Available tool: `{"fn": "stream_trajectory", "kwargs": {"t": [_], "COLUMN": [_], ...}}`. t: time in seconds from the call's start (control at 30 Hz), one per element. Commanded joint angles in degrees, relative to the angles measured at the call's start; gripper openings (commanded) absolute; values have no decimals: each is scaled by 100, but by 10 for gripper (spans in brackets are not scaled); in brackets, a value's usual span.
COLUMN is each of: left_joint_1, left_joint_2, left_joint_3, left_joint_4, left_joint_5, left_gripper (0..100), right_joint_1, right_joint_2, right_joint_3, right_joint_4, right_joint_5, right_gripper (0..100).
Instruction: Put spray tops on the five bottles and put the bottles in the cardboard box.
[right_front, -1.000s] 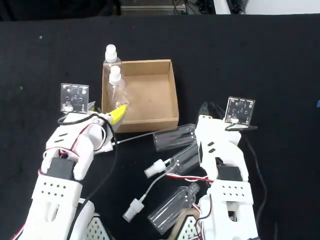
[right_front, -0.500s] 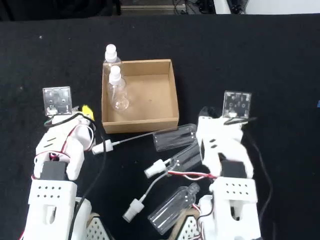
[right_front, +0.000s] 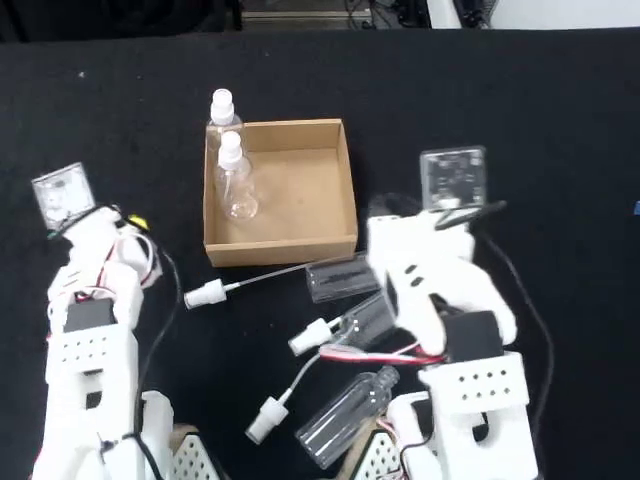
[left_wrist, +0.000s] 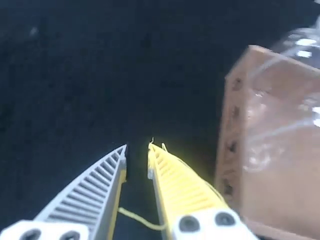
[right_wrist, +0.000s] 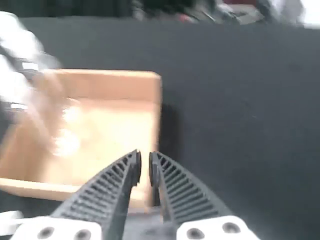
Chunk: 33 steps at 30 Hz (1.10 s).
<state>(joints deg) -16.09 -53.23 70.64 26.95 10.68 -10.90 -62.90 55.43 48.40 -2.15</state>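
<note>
The cardboard box (right_front: 300, 195) holds one clear bottle (right_front: 236, 180) with a white spray top. A second topped bottle (right_front: 222, 108) stands at the box's far left corner. Three bottles without tops lie in front of the box (right_front: 345, 277), (right_front: 368, 318), (right_front: 350, 408). Three loose spray tops with tubes lie near them (right_front: 207, 294), (right_front: 308, 337), (right_front: 262, 420). My left gripper (left_wrist: 137, 150) is shut and holds nothing, left of the box (left_wrist: 250, 150). My right gripper (right_wrist: 144, 157) is shut and holds nothing, at the box's (right_wrist: 155, 100) near right corner.
Black cloth covers the table (right_front: 520, 110), with free room to the right of the box and behind it. The left arm (right_front: 90, 300) stands well left of the box. The right arm (right_front: 435, 280) hangs over the ends of the lying bottles.
The left arm has drawn back from the box, leftward, leaving the bottle inside. The right arm has swung left and forward toward the box's near right corner.
</note>
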Motion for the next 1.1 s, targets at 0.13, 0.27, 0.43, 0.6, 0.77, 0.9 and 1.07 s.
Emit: {"fn": "stream_trajectory", "kwargs": {"t": [0.13,0.27,0.43,0.6,0.77,0.9,1.07], "left_joint_1": [-716,-673,-462,-453,-453,-426,-426], "left_joint_2": [756,1002,1196,1398,1600,1732,1758], "left_joint_3": [13,312,242,171,171,110,101], "left_joint_4": [-1090,-1705,-1714,-1758,-2013,-2031,-2031], "left_joint_5": [712,695,466,466,466,466,466], "left_gripper": [61,62,62,62,62,62,62], "right_joint_1": [-1662,-1943,-2154,-2154,-2154,-2154,-2163], "right_joint_2": [1657,2897,4215,5226,5780,5991,6237], "right_joint_3": [-752,-901,-1314,-1886,-2158,-2316,-2308], "right_joint_4": [-923,-1960,-2673,-2796,-2804,-2813,-3270], "right_joint_5": [-9,-9,-9,-9,-9,-9,-9], "right_gripper": [11,11,11,11,11,11,11]}}
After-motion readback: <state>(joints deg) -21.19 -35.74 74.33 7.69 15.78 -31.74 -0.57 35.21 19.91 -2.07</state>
